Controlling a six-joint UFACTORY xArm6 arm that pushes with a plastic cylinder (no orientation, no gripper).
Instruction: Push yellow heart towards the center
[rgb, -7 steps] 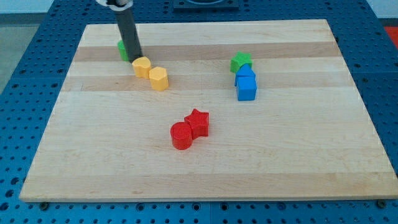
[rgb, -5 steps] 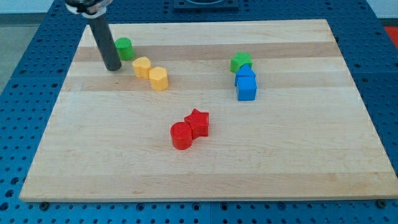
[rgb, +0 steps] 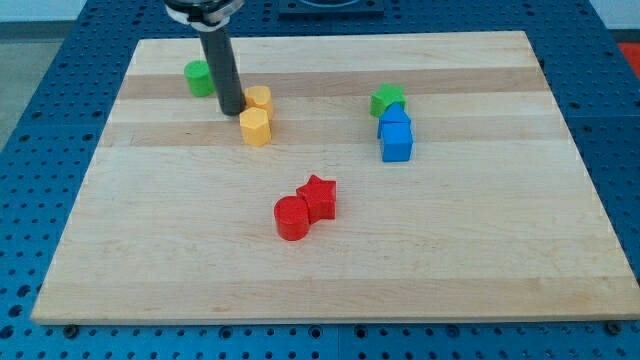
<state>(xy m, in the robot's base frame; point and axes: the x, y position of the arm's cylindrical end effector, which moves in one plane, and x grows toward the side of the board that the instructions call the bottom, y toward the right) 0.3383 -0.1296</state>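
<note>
Tip (rgb: 231, 110) touches yellow heart's (rgb: 259, 98) left; orientation unclear.

Green cylinder (rgb: 198, 76) near the top-left corner, green star (rgb: 387, 99) touching a blue triangle with a blue cube in front, red star (rgb: 319, 196) against red cylinder (rgb: 292, 217) mid-board.

Bright even overhead light, soft short shadows under blocks, sharp focus, no glare

Pale wooden board (rgb: 480, 260) (visible grain), smooth matt red blocks (rgb: 305, 208)
</note>
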